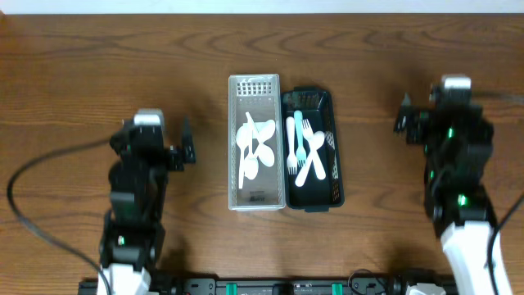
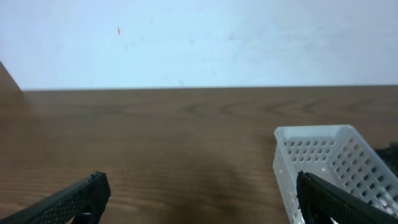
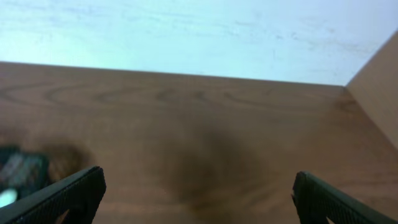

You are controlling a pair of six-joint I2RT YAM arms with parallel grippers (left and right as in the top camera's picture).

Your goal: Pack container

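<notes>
A white perforated basket (image 1: 255, 197) stands mid-table in the overhead view, with white plastic spoons (image 1: 255, 141) in it. Touching its right side is a dark container (image 1: 337, 176) that holds a light blue fork (image 1: 295, 135) and white cutlery (image 1: 313, 161). My left gripper (image 1: 155, 135) sits left of the basket, open and empty. The left wrist view shows that gripper (image 2: 202, 193) over bare wood, with the basket's corner (image 2: 329, 152) behind its right finger. My right gripper (image 1: 448, 111) is right of the dark container, open and empty. In the right wrist view it (image 3: 199, 190) hangs over bare wood, the dark container (image 3: 18, 171) blurred at the left.
A pale wall (image 2: 199, 37) rises behind the table's far edge. Cables (image 1: 33, 213) trail from the left arm near the front left. A black rail (image 1: 270, 287) runs along the table's front edge.
</notes>
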